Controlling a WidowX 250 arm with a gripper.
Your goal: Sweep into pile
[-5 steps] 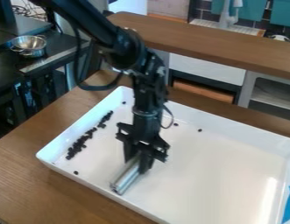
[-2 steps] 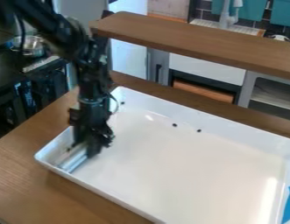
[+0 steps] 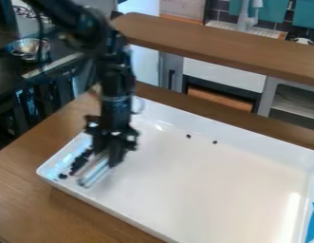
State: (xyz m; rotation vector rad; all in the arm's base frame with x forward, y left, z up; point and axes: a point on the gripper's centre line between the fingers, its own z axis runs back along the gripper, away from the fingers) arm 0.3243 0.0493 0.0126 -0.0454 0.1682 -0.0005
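The black gripper (image 3: 109,157) hangs low over the left part of the white tray (image 3: 216,209), shut on a silvery metal cylinder (image 3: 94,172) that slants down toward the tray's front left. Just left of the cylinder, dark small pieces (image 3: 78,163) lie in a clump along the left wall, partly hidden by the gripper. Another dark piece (image 3: 62,176) sits by the tray's left corner. Two single pieces, one dark bit (image 3: 188,136) and a second dark bit (image 3: 215,142), lie apart near the back wall.
The tray's raised walls surround the work, on a brown wooden table (image 3: 32,190). Behind runs a wooden ledge (image 3: 216,42). A metal bowl (image 3: 29,46) stands on the dark counter at upper left. Blue material (image 3: 313,223) shows at the right edge.
The gripper and cylinder went left from mid-tray to the left wall, then came back slightly right. The dark pieces are now bunched closer to the left corner.
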